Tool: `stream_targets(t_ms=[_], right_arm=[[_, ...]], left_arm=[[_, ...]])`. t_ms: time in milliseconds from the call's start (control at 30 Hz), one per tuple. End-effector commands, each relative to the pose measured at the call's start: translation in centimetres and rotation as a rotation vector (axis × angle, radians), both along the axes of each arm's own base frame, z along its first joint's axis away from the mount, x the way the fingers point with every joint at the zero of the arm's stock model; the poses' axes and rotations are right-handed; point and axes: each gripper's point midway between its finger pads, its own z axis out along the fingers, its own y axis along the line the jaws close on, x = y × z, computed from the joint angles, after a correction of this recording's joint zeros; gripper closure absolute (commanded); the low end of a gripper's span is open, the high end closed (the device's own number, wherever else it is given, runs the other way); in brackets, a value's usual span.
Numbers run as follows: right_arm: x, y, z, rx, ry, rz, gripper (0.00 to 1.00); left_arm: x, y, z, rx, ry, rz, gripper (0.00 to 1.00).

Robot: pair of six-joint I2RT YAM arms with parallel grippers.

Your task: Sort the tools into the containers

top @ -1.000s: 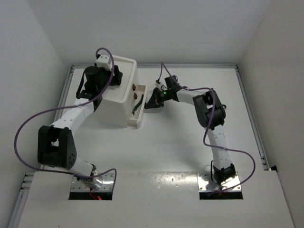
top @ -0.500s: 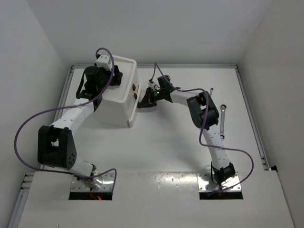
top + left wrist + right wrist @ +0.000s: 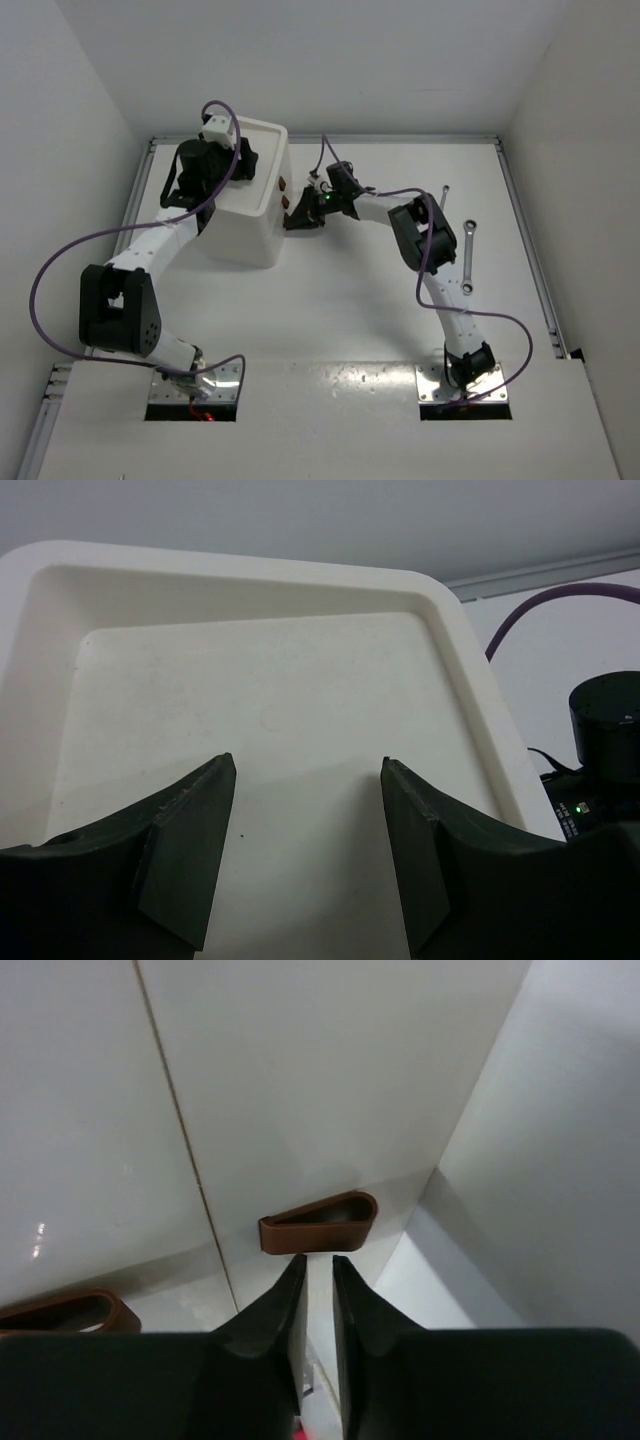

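Note:
The white plastic box (image 3: 252, 200) stands at the back left, all three drawers pushed in flush. Its three dark brown knobs (image 3: 286, 193) face right. My right gripper (image 3: 297, 214) is slightly open and empty, its tips against the drawer front just below a knob (image 3: 320, 1222); in the right wrist view the gripper (image 3: 318, 1258) almost touches that knob, and a second knob (image 3: 65, 1312) shows at the left. My left gripper (image 3: 308, 770) is open and empty, over the bare recessed tray top (image 3: 260, 670). Two silver wrenches (image 3: 466, 256) lie on the table at the right. No pliers or screwdriver show.
The shorter wrench (image 3: 443, 198) lies near the right arm's elbow. A purple cable (image 3: 530, 610) and the right arm's dark wrist (image 3: 605, 720) show beyond the box's right rim. White walls close in the table at the back and sides.
The lowest drawer stood pulled out with a dark tool inside one second ago. My right gripper moved left against it, and the drawer is now shut. The left arm has not moved.

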Motion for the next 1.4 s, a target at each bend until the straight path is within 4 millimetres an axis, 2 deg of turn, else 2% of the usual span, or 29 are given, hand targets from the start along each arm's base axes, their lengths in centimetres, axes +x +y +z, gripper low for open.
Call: stream_targets(t_ms=[0,33,67,100,233,267,367,400,433,467,500,567,600,667,733,767,800,833,867,900,967,1000,1033,1100,1233,1367], right_arm=[[1.0,0.3,3.9,0.043,-0.094,-0.024,0.82],[1.5,-0.6,4.1,0.030,-0.100,-0.041,0.63],[1.8,-1.6,4.1,0.023,-0.124,-0.047,0.56],[2.1,-2.2,5.6,0.017,-0.155,-0.057,0.55],[4.6,-5.9,8.0,-0.056,-0.310,-0.121,0.51],[4.9,-7.4,9.6,-0.086,-0.341,-0.139,0.48],[6.1,-10.2,11.7,-0.232,-0.508,-0.144,0.48],[6.6,-11.8,13.5,-0.289,-0.623,-0.140,0.47],[7.6,-13.7,13.7,-0.385,-0.666,-0.196,0.47],[7.6,-15.3,15.4,-0.432,-0.723,-0.216,0.48],[7.9,-16.4,14.5,-0.475,-0.703,-0.241,0.53],[8.2,-20.2,15.3,-0.610,-0.700,-0.354,0.59],[8.1,-23.4,14.7,-0.721,-0.666,-0.425,0.59],[6.4,-26.5,14.8,-0.793,-0.650,-0.474,0.65],[4.9,-31.3,12.8,-0.896,-0.541,-0.535,0.68],[4.2,-32.8,12.3,-0.924,-0.508,-0.553,0.68],[2.4,-34.4,11.3,-0.955,-0.432,-0.567,0.68],[1.7,-36.8,10.9,-0.975,-0.370,-0.609,0.63],[0.7,-37.9,10.0,-0.995,-0.319,-0.607,0.62],[-1.5,-39.9,9.0,-1.056,-0.229,-0.610,0.62],[-3.9,-41.4,7.7,-1.110,-0.165,-0.555,0.62],[-6.2,-42.1,6.7,-1.146,-0.100,-0.513,0.62],[-7.2,-43.3,6.0,-1.175,-0.064,-0.506,0.62],[-9.0,-44.0,5.0,-1.193,-0.023,-0.469,0.56],[-9.9,-46.4,3.8,-1.191,0.031,-0.502,0.51],[-11.5,-48.9,2.5,-1.242,0.125,-0.497,0.53]], left_arm=[[-18.2,1.5,-22.6,0.069,1.021,0.025,0.33],[-18.2,1.5,-22.6,0.069,1.021,0.025,0.33],[-18.1,1.4,-22.3,0.067,1.012,0.024,0.33],[-18.1,1.4,-22.3,0.067,1.012,0.024,0.33],[-18.0,1.3,-22.0,0.059,1.003,0.017,0.31],[-17.6,1.2,-21.6,0.056,0.981,0.016,0.30],[-17.5,1.1,-21.1,0.045,0.959,0.021,0.28],[-17.4,1.4,-21.1,0.054,0.957,0.031,0.28],[-17.0,1.5,-20.7,0.059,0.931,0.041,0.28],[-16.8,1.7,-20.2,0.057,0.913,0.056,0.28],[-16.7,1.7,-19.9,0.055,0.903,0.056,0.27],[-16.0,1.8,-19.0,0.050,0.860,0.076,0.27],[-15.7,2.0,-18.4,0.047,0.838,0.091,0.26],[-15.3,2.2,-17.8,0.042,0.811,0.109,0.24],[-14.8,2.3,-17.1,0.038,0.790,0.124,0.23],[-14.5,2.5,-17.0,0.044,0.777,0.136,0.23],[-14.5,2.5,-17.0,0.044,0.777,0.137,0.23],[-14.0,2.7,-16.4,0.049,0.755,0.150,0.23],[-13.7,2.9,-16.3,0.055,0.742,0.162,0.23],[-13.6,2.9,-15.9,0.052,0.730,0.162,0.23],[-13.3,3.0,-15.5,0.046,0.711,0.178,0.22],[-13.3,3.2,-15.5,0.044,0.710,0.192,0.22],[-13.3,3.2,-15.5,0.044,0.710,0.192,0.22],[-13.0,3.3,-15.4,0.038,0.702,0.205,0.22],[-12.4,3.7,-14.7,0.046,0.670,0.229,0.22],[-11.9,3.9,-14.3,0.046,0.664,0.250,0.22]])
